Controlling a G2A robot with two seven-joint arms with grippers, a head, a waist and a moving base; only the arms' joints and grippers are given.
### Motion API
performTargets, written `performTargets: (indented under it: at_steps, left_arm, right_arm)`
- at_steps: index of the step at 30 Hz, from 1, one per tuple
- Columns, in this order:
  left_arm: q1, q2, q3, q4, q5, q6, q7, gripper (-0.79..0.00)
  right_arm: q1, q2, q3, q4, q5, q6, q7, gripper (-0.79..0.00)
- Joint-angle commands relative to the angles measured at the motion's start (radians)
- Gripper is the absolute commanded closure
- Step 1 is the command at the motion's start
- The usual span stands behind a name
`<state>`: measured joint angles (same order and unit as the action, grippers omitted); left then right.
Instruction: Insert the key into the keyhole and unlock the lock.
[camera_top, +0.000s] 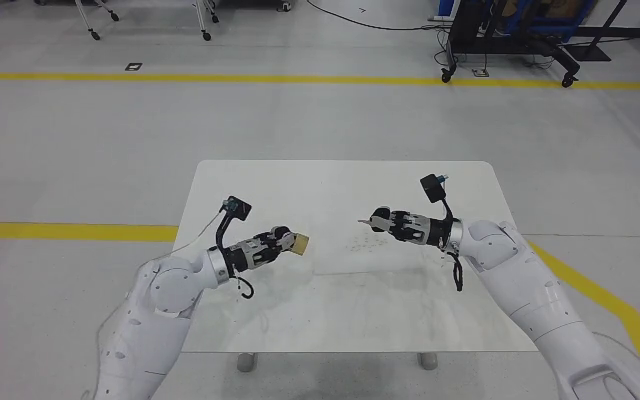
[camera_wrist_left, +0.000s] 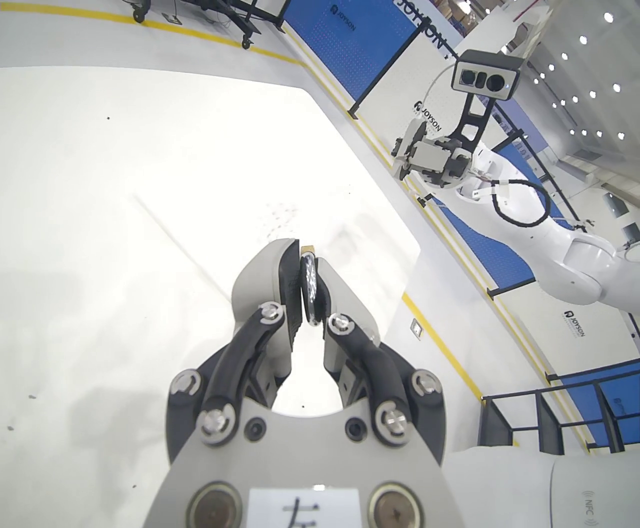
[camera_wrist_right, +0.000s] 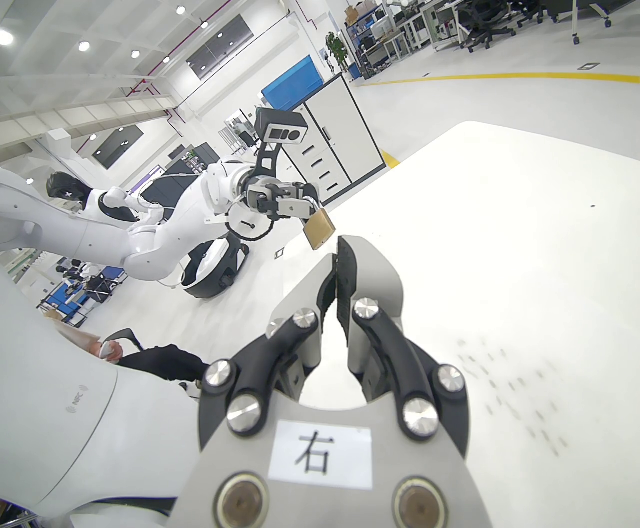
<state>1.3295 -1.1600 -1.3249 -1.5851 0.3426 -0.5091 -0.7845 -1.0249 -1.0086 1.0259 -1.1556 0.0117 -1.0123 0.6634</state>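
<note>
1. The left gripper (camera_top: 288, 240) is clamped tight on the square brass padlock (camera_top: 299, 243), above the white table (camera_top: 330, 185), toward its left edge.
2. The right gripper (camera_top: 376, 221) pinches the thin silver key (camera_top: 364, 222), apart from the padlock.
3. Likely step: alignment. Next, the key tip must meet the keyhole squarely.

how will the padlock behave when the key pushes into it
Probably rigid and heavy for its size: the padlock looks solid brass. It juts from the jaws of the left gripper, apparently held by the shackle, so it may pivot or swing when pushed.
</note>
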Motion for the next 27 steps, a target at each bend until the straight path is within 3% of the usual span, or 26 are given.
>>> performTargets:
  at_steps: [1,4,7,12,15,24,27]
  left_arm:
    - [0.001,0.000,0.000,-0.001,0.000,0.002,0.001,0.000]
    - [0.001,0.000,0.000,-0.001,0.000,0.002,0.001,0.000]
    - [0.013,-0.006,0.011,0.025,-0.146,0.030,0.035,0.000]
    - [-0.061,-0.026,0.068,0.189,-0.536,0.068,-0.053,0.000]
    - [-0.139,-0.045,0.123,0.318,-0.683,0.098,-0.081,0.000]
    - [-0.157,-0.050,0.135,0.349,-0.690,0.124,-0.059,0.000]
    - [-0.170,-0.060,0.132,0.402,-0.844,0.204,-0.055,0.000]
  right_arm:
    - [0.000,0.000,0.000,0.000,0.000,0.000,0.000,0.000]
    - [0.000,0.000,0.000,0.000,0.000,0.000,0.000,0.000]
    - [-0.020,-0.005,-0.005,-0.033,0.039,0.000,-0.042,0.000]
    - [-0.021,-0.016,-0.017,-0.051,0.004,0.012,-0.101,0.000]
    - [0.013,-0.019,-0.009,-0.043,-0.164,0.125,-0.128,0.000]
    - [0.013,-0.020,-0.008,-0.050,-0.177,0.135,-0.141,0.000]
    - [-0.007,-0.024,-0.019,-0.074,-0.153,0.131,-0.163,0.000]
